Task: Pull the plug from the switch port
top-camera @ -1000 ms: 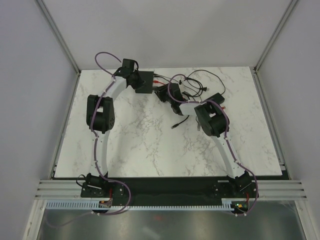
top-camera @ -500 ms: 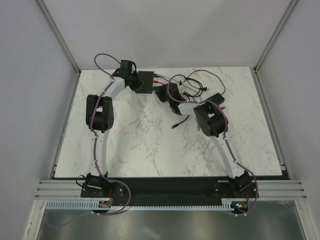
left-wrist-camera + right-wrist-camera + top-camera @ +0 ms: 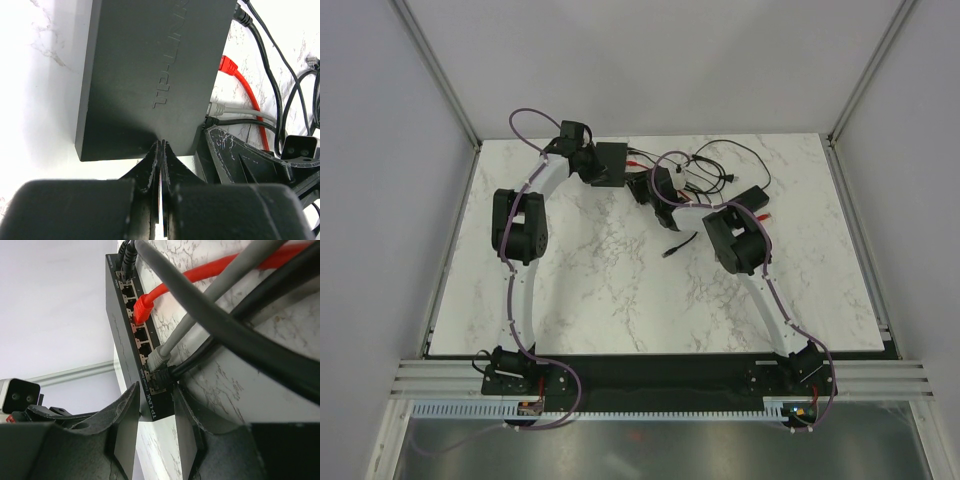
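The switch (image 3: pixel 614 158) is a flat black box lying at the back of the marble table (image 3: pixel 600 290). My left gripper (image 3: pixel 161 143) is shut, its tips resting on the near edge of the switch (image 3: pixel 150 65). Along the port face (image 3: pixel 136 332) sit a red plug (image 3: pixel 142 308), a grey plug (image 3: pixel 159 359) and a black plug (image 3: pixel 167 374). My right gripper (image 3: pixel 156 392) is open, its jaws standing either side of the switch's near corner, just short of the black plug. One right finger (image 3: pixel 235 155) shows beside the ports.
Red cable (image 3: pixel 250 95), grey cable and black cords (image 3: pixel 720 165) trail right from the switch. A black power adapter (image 3: pixel 752 197) lies behind my right arm. A loose black cable end (image 3: pixel 672 248) lies mid-table. Grey walls close the cell at back and sides.
My right arm has barely moved, its gripper still close to the switch's port edge. The left arm and the switch have stayed put.
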`<state>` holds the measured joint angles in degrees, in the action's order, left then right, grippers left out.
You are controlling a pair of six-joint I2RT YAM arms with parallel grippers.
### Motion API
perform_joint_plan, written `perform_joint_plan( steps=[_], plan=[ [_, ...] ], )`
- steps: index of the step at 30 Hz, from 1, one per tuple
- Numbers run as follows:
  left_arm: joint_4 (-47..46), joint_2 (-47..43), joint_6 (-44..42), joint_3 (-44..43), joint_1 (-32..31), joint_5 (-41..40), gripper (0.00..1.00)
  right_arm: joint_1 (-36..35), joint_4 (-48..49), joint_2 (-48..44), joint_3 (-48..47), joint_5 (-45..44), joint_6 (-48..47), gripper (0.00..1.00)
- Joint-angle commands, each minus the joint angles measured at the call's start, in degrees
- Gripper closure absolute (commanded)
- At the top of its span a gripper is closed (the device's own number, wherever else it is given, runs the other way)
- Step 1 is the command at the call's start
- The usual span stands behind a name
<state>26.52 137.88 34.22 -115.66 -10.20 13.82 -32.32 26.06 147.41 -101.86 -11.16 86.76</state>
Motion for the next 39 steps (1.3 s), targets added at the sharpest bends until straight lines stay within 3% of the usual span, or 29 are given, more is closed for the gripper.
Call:
perform_joint_plan(
  steps=[1, 14, 22, 35, 39],
  plan=[
    [1.78, 1.07, -2.49, -1.24, 0.35, 0.85, 0.98, -0.73, -1.72, 2.00, -1.50, -2.38, 2.18, 0.59],
    [2.30, 1.51, -2.40, -1.06, 0.53, 1.03, 0.98, -0.73, 0.04, 3.41, 0.35, -3.43, 7.28, 0.62],
    [2.31, 1.51, -2.31, -0.71, 0.62, 1.20, 0.98, -0.64, -4.70, 3.85, -1.32, -3.34, 7.46, 0.63],
    [2.39, 1.95, -1.96, -0.62, 0.70, 1.47, 0.98, -0.64, -8.39, 5.16, -3.07, -2.90, 8.60, 0.84],
    [3.27, 2.12, -0.47, -0.36, 0.70, -0.11, 0.98, -0.64, -9.54, 5.78, -4.48, -2.47, 7.46, 1.00]
  ],
)
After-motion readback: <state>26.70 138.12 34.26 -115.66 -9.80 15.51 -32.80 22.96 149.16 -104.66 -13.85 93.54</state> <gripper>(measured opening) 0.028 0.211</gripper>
